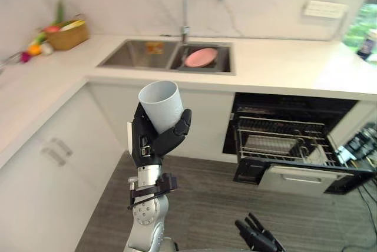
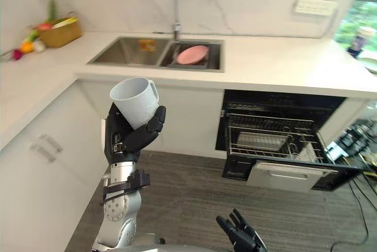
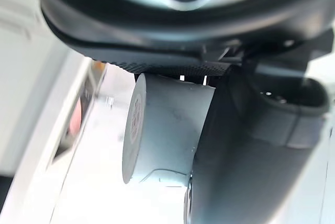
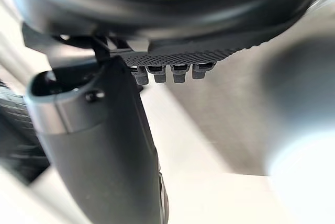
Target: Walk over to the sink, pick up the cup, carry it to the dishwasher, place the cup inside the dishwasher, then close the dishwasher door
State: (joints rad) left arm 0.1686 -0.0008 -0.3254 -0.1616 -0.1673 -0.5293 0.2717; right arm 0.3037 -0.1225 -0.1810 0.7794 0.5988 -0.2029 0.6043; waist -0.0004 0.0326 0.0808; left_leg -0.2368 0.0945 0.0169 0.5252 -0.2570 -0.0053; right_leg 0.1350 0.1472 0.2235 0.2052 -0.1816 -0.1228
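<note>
My left hand (image 1: 154,140) is raised in front of the cabinets, its fingers and thumb curled round a pale grey cup (image 1: 161,105) that tilts mouth-up. The cup (image 3: 167,130) also shows close up in the left wrist view, pressed against the palm. The sink (image 1: 168,55) lies in the white counter behind, with a pink plate (image 1: 201,57) in its right basin. To the right, the dishwasher (image 1: 294,143) stands with its door (image 1: 306,178) down and a wire rack (image 1: 283,140) pulled out. My right hand (image 1: 257,235) hangs low over the floor, fingers straight.
A curved tap (image 1: 189,5) rises behind the sink. A basket of fruit (image 1: 66,34) sits at the counter's far left corner. White cabinet fronts (image 1: 53,158) run along the left. Grey wood floor (image 1: 206,199) lies between me and the dishwasher.
</note>
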